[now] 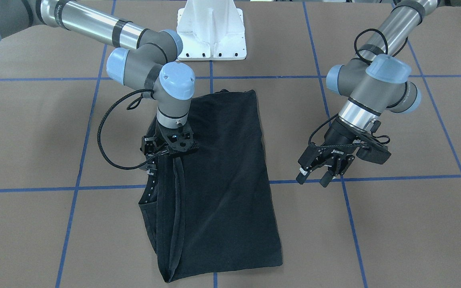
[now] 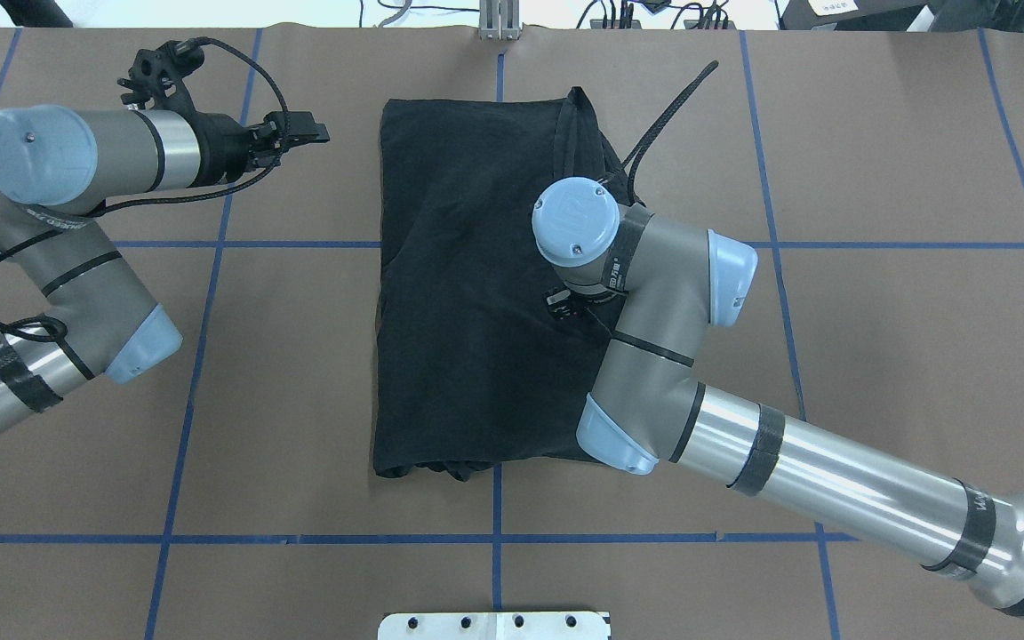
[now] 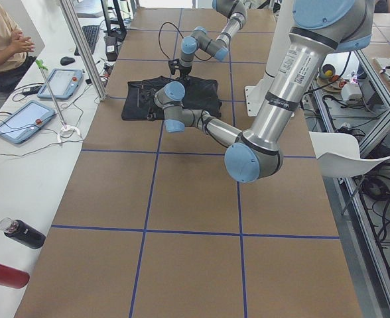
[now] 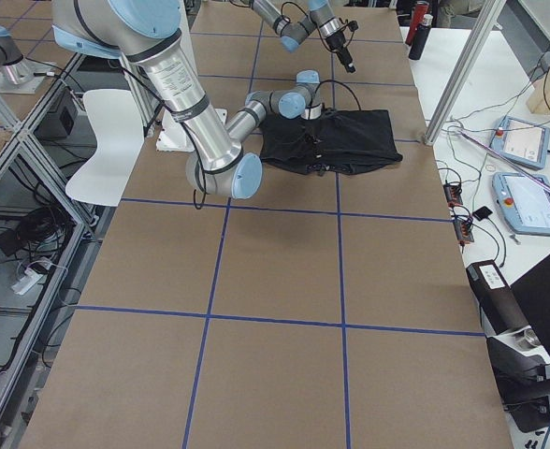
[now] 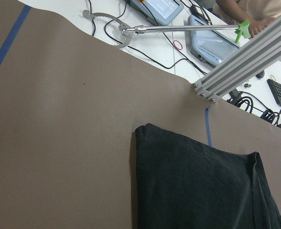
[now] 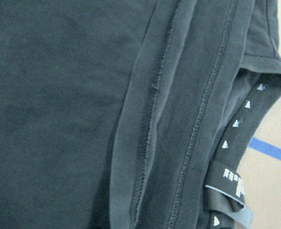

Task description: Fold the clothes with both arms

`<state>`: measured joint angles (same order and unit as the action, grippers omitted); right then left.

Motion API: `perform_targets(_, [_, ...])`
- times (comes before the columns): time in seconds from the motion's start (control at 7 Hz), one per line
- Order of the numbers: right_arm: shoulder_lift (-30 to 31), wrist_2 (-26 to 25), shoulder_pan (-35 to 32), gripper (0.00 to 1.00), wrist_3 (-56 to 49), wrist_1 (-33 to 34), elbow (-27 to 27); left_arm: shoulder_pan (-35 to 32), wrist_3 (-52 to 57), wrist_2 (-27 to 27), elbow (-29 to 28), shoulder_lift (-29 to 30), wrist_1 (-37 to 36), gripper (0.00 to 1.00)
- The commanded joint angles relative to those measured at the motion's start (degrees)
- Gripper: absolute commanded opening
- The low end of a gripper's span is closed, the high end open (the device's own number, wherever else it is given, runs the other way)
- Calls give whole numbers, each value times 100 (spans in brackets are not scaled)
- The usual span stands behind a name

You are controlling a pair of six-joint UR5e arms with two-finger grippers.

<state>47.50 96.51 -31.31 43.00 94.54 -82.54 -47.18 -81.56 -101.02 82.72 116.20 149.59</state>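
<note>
**Folded black T-shirt with one hand on its edge and the other held clear**

The T-shirt [image 1: 222, 180] is laid plain side up as a long folded rectangle in the middle of the front-facing frame, on the brown worktop [image 1: 34, 224]. The right hand [image 1: 170, 154] is set low on the shirt's edge at centre left. There a stitched hem band [image 6: 145, 119] and a strip of neck tape [image 6: 241, 114] with small white marks are turned up. Its fingers are lost against the black cloth, so it cannot be told whether anything is pinched. The left hand [image 1: 314, 176] is held apart from the shirt at centre right, by a blue tape line [image 1: 414, 176], with its fingers spread and nothing between them.
</note>
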Motion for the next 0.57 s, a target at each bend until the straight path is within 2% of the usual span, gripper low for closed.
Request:
perform_targets(0.0, [268,17,-216,85,-369,-14,-43,-2,0,12,25,-1,0,92])
perform_targets(0.14, [556,87,-505,85,-824,-40,-269,-2,0,3,25,-19,0,92])
perform_targets(0.43, [595,446,-779,85,-1004,-6,-482,-2,0,12,34,-28,0,92])
